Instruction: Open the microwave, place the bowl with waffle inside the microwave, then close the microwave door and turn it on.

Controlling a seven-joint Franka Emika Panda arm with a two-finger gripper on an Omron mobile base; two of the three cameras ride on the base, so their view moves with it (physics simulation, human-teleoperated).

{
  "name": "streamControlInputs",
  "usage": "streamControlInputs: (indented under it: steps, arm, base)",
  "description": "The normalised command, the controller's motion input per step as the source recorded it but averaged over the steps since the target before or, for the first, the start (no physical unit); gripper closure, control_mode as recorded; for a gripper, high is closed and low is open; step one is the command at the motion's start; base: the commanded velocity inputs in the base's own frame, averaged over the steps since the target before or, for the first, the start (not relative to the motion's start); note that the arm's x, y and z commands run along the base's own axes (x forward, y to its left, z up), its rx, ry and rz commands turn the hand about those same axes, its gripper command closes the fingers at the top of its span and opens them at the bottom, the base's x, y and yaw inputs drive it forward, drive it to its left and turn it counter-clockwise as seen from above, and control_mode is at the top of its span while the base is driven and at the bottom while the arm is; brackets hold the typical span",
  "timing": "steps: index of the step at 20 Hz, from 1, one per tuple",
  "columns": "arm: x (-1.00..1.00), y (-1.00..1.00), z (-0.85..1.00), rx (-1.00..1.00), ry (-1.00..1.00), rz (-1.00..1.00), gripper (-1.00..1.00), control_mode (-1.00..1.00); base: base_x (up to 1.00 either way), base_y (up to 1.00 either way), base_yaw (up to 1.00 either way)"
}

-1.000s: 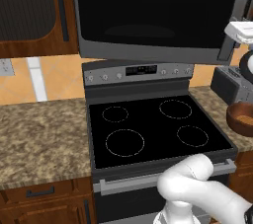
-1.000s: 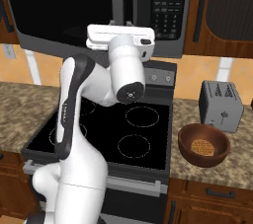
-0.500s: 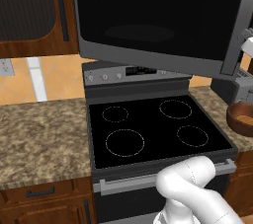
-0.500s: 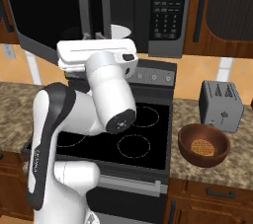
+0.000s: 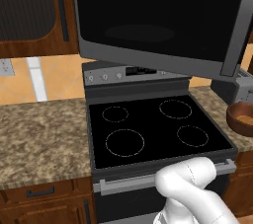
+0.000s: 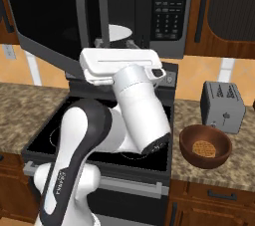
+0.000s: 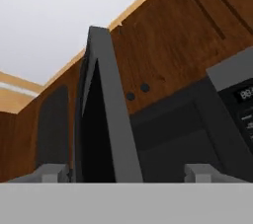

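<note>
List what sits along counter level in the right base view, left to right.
Counter → stove → robot arm → bowl with waffle → toaster.

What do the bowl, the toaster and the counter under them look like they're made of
The bowl looks like dark reddish-brown wood with a smooth, slightly glossy finish. The toaster looks like matte grey metal, possibly plastic. The counter looks like polished granite, judging by its speckled brown-and-tan pattern.
</note>
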Motion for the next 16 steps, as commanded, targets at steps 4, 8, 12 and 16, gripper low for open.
streamControlInputs:
  steps: [4,8,12,16]
  arm:
    - [0.14,-0.30,-0.19,0.03,0.03,0.03,-1.00,-1.00]
    - [0.65,-0.30,-0.29,0.05,0.41,0.10,-1.00,-1.00]
    - [0.73,-0.12,-0.49,0.13,0.33,0.28,-1.00,-1.00]
    - [0.67,-0.25,-0.13,0.16,0.27,0.17,-1.00,-1.00]
  base:
    - [0.00,0.00,0.00]
    - [0.00,0.00,0.00]
    - [0.00,0.00,0.00]
    - [0.00,0.00,0.00]
